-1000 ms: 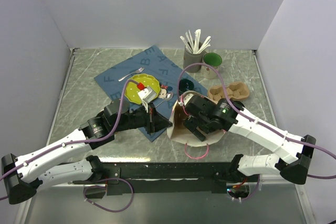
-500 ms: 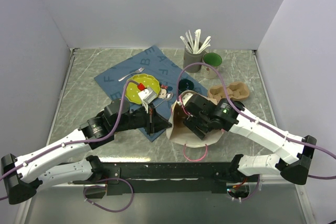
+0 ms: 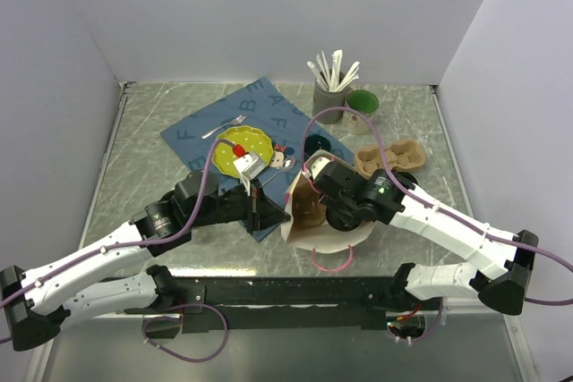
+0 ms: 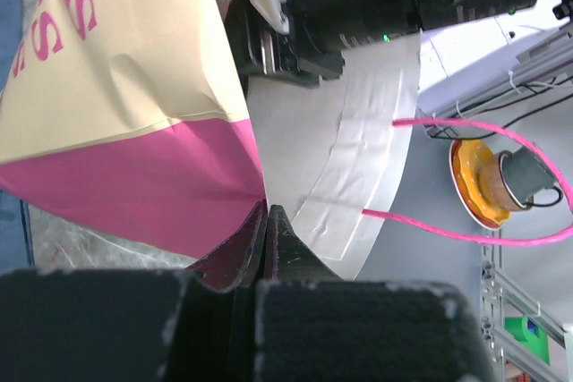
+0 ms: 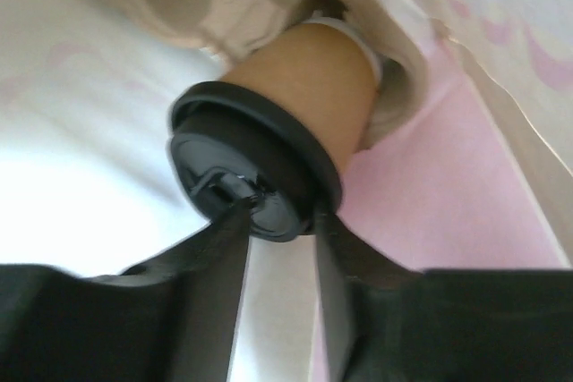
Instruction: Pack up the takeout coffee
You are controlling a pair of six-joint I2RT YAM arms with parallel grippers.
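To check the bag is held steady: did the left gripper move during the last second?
Yes, slightly. Seen from above, the left gripper has shifted a little toward the table's front edge, taking the bag along.

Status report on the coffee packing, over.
Left pincer shut on paper bag edge. Right pincer inside bag, jaws half apart at the black lid, grip unclear. Takeout coffee inside bag, lid on. Nothing blocking seen.

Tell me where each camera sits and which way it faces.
Top external: fixed above and behind the bases, looking down on the table; left arm and right arm show.
Left wrist: on the left arm, looking along the shut left hand at the paper bag.
Right wrist: inside the bag, facing the takeout coffee past the right hand.
Shared: both wrist views show the bag.
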